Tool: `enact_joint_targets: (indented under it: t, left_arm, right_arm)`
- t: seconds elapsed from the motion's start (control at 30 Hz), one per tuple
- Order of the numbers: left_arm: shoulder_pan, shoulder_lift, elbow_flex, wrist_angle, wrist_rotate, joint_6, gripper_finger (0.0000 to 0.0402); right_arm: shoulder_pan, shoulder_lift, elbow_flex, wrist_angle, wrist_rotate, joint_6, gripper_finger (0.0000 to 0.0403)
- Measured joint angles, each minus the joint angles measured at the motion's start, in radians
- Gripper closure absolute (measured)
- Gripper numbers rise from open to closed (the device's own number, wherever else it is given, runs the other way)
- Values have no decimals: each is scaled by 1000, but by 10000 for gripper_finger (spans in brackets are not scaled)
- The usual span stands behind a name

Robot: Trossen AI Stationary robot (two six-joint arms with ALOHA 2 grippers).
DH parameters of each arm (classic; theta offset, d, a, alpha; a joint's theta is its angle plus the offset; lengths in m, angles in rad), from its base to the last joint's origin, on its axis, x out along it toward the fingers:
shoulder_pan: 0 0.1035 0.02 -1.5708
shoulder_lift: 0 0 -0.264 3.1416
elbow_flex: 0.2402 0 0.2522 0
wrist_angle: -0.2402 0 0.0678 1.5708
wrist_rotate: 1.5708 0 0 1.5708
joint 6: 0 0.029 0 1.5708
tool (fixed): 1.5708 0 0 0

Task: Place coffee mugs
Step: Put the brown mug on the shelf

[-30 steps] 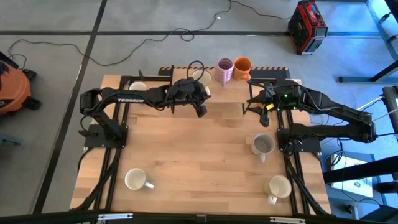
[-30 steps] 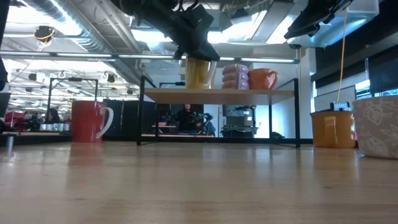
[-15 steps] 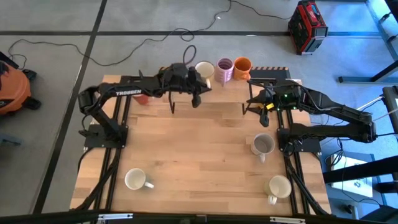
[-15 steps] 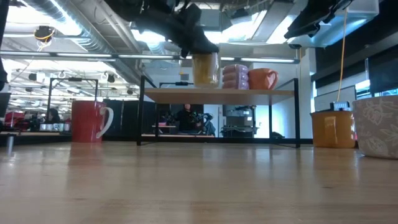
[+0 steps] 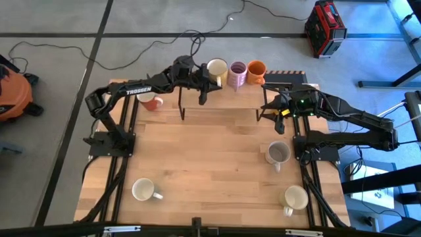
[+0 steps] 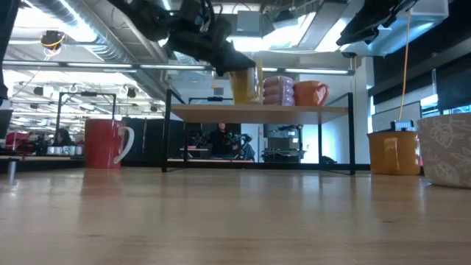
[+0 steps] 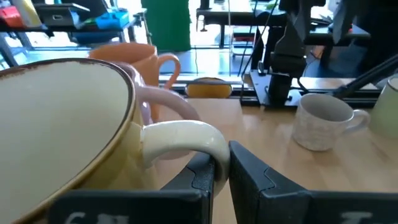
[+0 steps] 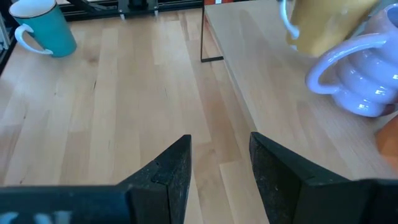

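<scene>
My left gripper [image 5: 206,79] reaches over the raised shelf [image 5: 276,78] at the table's far edge, shut on a mustard yellow mug [image 5: 216,69] with a cream inside [image 7: 56,118]. That mug hangs just left of the purple mug [image 5: 237,74] and the orange mug [image 5: 256,70], which stand on the shelf [image 6: 257,110]. Whether its bottom [image 6: 245,100] touches the shelf I cannot tell. My right gripper [image 8: 219,163] waits open by the shelf's right end [image 5: 266,110], with nothing between its fingers. My left gripper pinches the yellow mug's handle [image 7: 198,138] between its two fingers [image 7: 252,177], at the outer bend of the loop. The fingers come nearly level from the table's left side. The mug sits about upright beside the fingers, rim up.
A red mug [image 5: 152,102] stands on the table at the far left. A grey mug [image 5: 278,153] and a pale green mug [image 5: 295,197] stand on the right, and a teal mug [image 5: 143,191] at the near left. The table's middle is bare wood.
My left gripper has swung toward the table's far edge, turning as it went. It has carried the yellow mug over the shelf up to the purple mug. The mug has stayed about upright in the hold.
</scene>
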Motion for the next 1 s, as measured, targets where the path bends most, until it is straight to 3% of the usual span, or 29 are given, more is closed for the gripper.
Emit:
enact_joint_targets:
  t: [1.0]
  left_arm:
    - [65,59,0,16,94,61,379]
  right_arm:
    - [0,0,0,1,27,76,251]
